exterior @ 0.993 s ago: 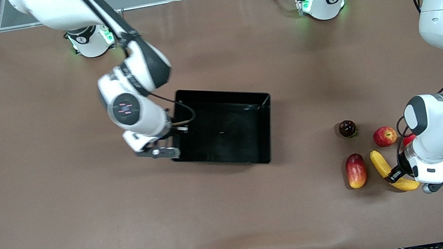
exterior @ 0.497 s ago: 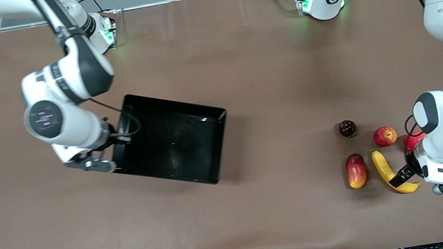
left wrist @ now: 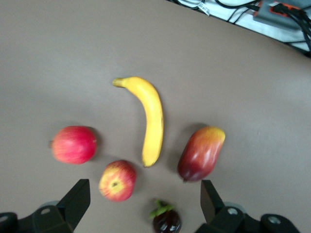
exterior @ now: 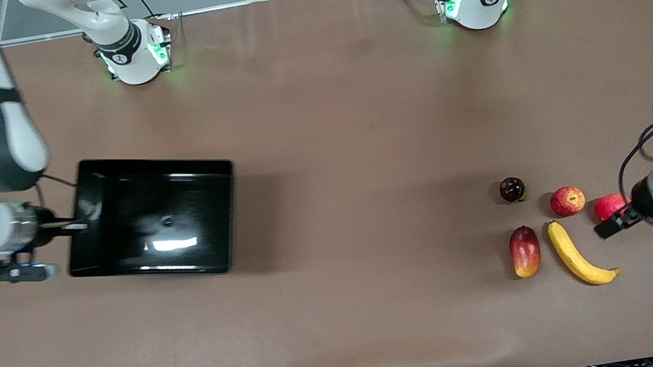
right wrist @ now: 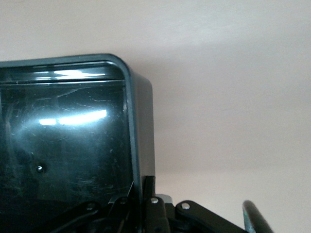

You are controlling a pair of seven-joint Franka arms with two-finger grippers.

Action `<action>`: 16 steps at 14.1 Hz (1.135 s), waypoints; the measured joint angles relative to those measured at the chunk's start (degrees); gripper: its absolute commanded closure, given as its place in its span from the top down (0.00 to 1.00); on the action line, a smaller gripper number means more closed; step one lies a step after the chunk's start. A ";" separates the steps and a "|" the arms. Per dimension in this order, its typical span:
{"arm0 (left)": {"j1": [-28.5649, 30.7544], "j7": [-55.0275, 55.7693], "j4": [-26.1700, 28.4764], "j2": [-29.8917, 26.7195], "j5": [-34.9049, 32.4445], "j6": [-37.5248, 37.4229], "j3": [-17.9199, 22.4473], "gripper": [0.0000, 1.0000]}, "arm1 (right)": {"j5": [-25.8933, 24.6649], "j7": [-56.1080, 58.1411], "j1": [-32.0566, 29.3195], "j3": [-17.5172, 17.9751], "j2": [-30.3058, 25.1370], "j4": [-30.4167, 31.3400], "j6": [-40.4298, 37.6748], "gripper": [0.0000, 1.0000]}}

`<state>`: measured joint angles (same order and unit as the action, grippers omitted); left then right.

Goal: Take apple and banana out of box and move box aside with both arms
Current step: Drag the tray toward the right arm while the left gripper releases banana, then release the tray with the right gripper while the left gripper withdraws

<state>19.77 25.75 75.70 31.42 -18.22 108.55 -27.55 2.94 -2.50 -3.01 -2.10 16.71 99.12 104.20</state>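
The box [exterior: 151, 226], empty at the frame's left, was clamped at its wall by the right claw [exterior: 69, 228]. Apple [exterior: 567, 200] and banana [exterior: 579, 252] lay lower right, apparently well below the spread left claw [exterior: 611, 226]. Next, the box probably needed releasing.

The right gripper [exterior: 69, 228], clamped on the wall of the box [exterior: 153, 214], carried the box above the table toward the right arm's end, and the box turned a little as it went. The left gripper [exterior: 611, 226] let go of the banana [exterior: 576, 253], spread its fingers and rose clear of it. The banana rolled slightly and came to rest flat beside the mango-like fruit [exterior: 525, 251].
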 measured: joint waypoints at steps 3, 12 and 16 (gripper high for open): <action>0.04 -8.44 0.08 -5.93 0.00 -6.80 -0.02 1.00 | 0.01 9.30 -6.77 0.04 0.20 4.23 7.76 0.00; 0.05 -15.65 1.69 -20.22 5.60 -19.92 -3.42 1.00 | 6.10 29.31 -18.24 0.21 9.41 12.42 23.43 0.00; 0.22 -15.66 2.93 -23.80 6.70 -22.27 -3.38 1.00 | 7.56 29.78 -19.16 0.26 9.75 12.45 24.84 0.59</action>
<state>19.99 10.08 78.62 7.62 -11.53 86.28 -30.93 10.49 27.28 -22.17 -1.83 26.46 111.57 129.04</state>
